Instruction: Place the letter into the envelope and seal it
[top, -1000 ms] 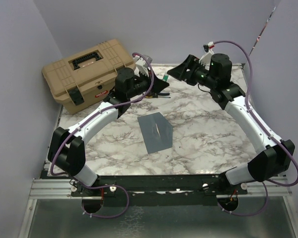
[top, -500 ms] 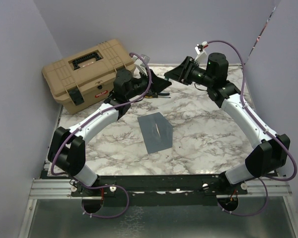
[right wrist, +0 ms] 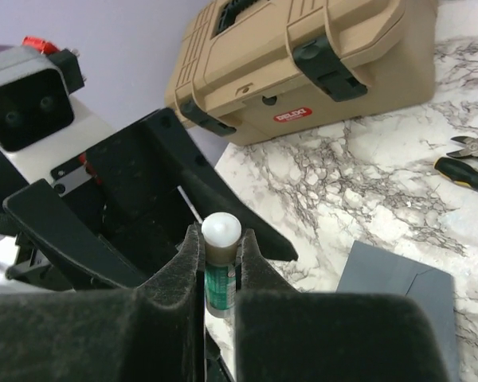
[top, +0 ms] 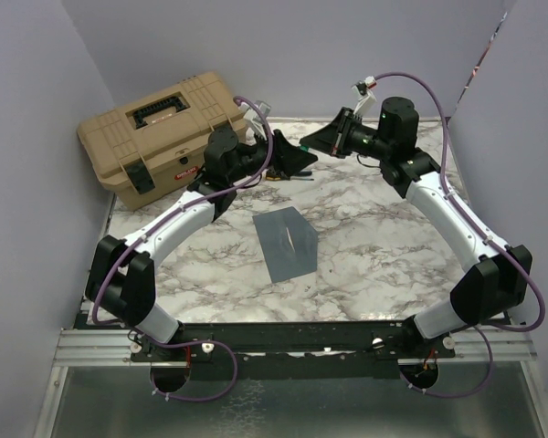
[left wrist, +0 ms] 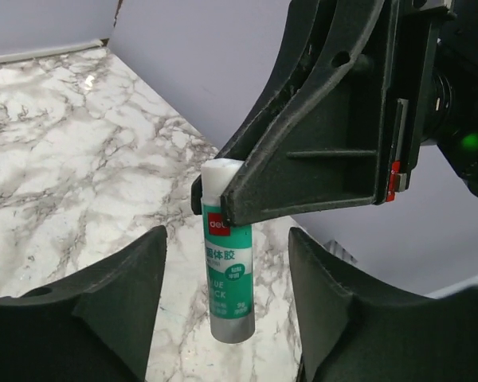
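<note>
Clamping the green-labelled, white-topped glue stick at the far side, the right gripper likely readies it for sealing; the left gripper stands apart around it. The slate blue-grey paper envelope lies flat at the centre; letter unseen.

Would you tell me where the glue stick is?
The glue stick hangs mid-frame in the left wrist view, clamped by the right gripper, left gripper open around it.

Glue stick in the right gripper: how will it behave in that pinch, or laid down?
The glue stick looks rigid and light, so the right gripper, pinching near its white end, probably holds it. Its smooth round body may swivel in that grip. Laid on the marble table, it would likely roll.
</note>
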You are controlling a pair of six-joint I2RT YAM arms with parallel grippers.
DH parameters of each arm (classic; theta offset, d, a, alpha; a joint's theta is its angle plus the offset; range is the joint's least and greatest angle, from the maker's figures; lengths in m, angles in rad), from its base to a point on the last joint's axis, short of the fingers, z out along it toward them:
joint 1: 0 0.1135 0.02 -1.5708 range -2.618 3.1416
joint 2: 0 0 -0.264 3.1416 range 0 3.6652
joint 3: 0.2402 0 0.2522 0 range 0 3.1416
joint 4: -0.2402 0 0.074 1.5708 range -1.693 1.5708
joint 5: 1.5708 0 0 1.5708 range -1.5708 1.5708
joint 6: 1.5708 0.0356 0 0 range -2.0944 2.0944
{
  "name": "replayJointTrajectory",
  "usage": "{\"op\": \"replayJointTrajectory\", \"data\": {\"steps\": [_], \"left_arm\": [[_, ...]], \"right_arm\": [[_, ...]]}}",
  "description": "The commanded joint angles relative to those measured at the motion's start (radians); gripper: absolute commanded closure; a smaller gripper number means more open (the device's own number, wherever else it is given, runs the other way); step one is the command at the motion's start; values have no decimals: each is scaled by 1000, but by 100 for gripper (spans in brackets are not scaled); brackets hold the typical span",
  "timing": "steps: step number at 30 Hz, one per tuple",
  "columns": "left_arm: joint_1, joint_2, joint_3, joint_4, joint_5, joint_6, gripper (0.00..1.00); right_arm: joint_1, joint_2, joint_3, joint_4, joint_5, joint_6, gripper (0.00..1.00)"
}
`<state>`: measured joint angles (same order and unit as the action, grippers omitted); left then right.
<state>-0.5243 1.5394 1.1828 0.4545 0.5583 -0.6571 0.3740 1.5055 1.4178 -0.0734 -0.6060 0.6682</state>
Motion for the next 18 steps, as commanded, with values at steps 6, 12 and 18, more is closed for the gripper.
{"op": "replayJointTrajectory", "data": {"steps": [6, 12, 18], "left_arm": [[50, -54, -21, 3, 203, -14, 37], [54, -41, -17, -20, 210, -16, 51], [53, -23, -13, -19, 244, -35, 93]], "right_arm": [[4, 40, 112, -121, -220, -129, 100], [6, 48, 115, -147, -290, -178, 100], [6, 61, 125, -153, -311, -175, 100]]}}
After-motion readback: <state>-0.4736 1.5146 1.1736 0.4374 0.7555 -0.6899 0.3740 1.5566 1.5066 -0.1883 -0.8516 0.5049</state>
